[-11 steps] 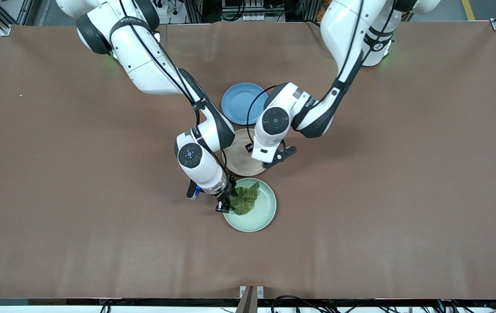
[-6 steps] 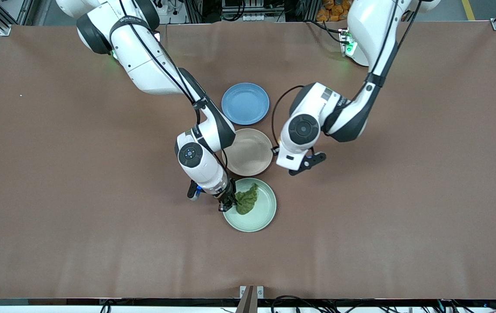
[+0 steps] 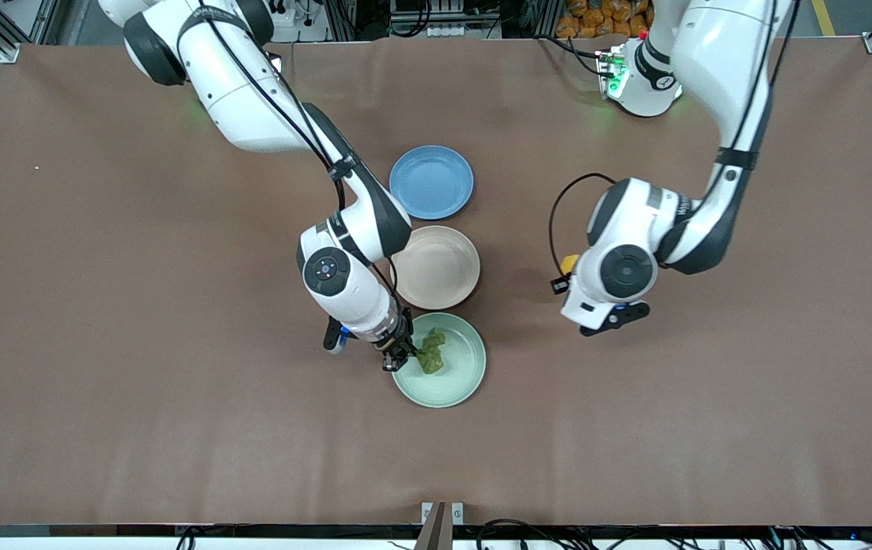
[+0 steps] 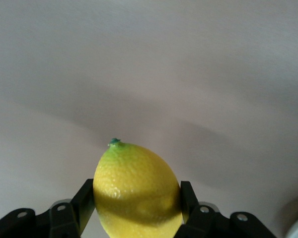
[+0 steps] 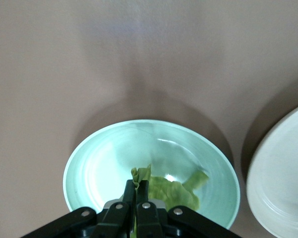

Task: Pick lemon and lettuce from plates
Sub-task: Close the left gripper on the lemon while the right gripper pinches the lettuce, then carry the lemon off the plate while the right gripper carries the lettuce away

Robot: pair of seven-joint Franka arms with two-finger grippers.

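Over the brown table (image 3: 176, 382), my left gripper (image 4: 137, 208) clamps the firm lemon (image 4: 136, 191) mid-body; my right gripper (image 5: 138, 198) pinches the limp lettuce (image 5: 171, 188) edge above its green plate (image 5: 89, 163).

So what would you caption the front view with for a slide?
Right gripper pinches the lettuce above the mint plate; left gripper carries the lemon over bare table.

Lemon (image 4: 137, 191) held over bare table; lettuce (image 3: 431, 351) bunched, lifted above mint plate (image 3: 460, 382).
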